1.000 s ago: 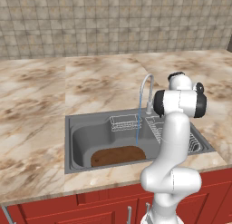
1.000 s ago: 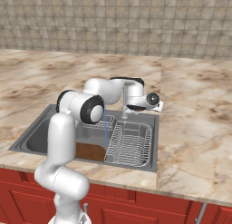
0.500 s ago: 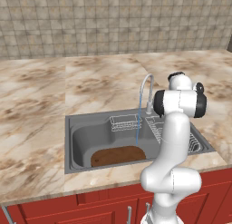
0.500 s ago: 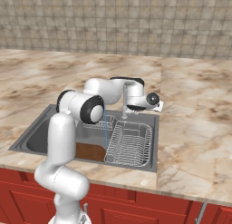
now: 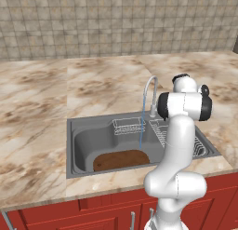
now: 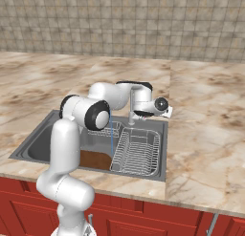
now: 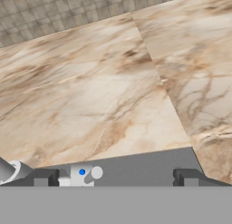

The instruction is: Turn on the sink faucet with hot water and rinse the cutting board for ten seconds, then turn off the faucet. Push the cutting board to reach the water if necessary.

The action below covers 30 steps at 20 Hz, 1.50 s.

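While a thin pale-blue stream of water (image 5: 141, 133) falls from the slim silver gooseneck faucet (image 5: 149, 95) into the large grey stainless-steel sink (image 5: 83, 145), the flat dark-brown wooden cutting board (image 5: 120, 159) lies on the basin floor at its front, the stream landing at its far edge. The two-finger gripper (image 7: 115, 177) hovers up at the faucet's base on the rear rim, well above and behind the board, its fingertips (image 7: 44, 177) spread wide, holding nothing.
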{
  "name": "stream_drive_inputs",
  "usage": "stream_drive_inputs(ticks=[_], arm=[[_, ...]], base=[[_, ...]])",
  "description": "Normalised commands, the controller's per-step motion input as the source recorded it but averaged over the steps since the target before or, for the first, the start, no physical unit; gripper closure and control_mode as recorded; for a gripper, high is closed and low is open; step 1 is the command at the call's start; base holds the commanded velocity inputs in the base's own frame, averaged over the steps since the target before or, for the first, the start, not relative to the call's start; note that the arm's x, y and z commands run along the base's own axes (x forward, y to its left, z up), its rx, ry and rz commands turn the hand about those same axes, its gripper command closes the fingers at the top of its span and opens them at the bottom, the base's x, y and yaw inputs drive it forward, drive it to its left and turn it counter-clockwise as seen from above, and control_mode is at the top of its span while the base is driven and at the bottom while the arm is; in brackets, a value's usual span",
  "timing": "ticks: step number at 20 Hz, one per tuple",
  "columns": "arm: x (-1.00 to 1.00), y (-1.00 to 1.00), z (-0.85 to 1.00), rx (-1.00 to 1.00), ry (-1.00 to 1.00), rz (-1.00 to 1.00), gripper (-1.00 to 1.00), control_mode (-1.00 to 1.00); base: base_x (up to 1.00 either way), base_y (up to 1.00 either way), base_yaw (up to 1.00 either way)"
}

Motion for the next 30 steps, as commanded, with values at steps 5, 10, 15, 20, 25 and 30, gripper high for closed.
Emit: stream_drive_inputs(ticks=[5,10,15,20,25,30], arm=[[0.00,0.00,0.00,0.00,0.00,0.00,-1.00,-1.00],[0.00,0.00,0.00,0.00,0.00,0.00,-1.00,-1.00],[0.00,0.00,0.00,0.00,0.00,0.00,-1.00,-1.00],[0.00,0.00,0.00,0.00,0.00,0.00,-1.00,-1.00],[0.00,0.00,0.00,0.00,0.00,0.00,-1.00,-1.00],[0.00,-0.03,0.00,0.00,0.00,0.00,-1.00,-1.00]], base=[[0.00,0.00,0.00],[0.00,0.00,0.00],[0.00,0.00,0.00],[0.00,0.00,0.00],[0.00,0.00,0.00],[0.00,0.00,0.00]])
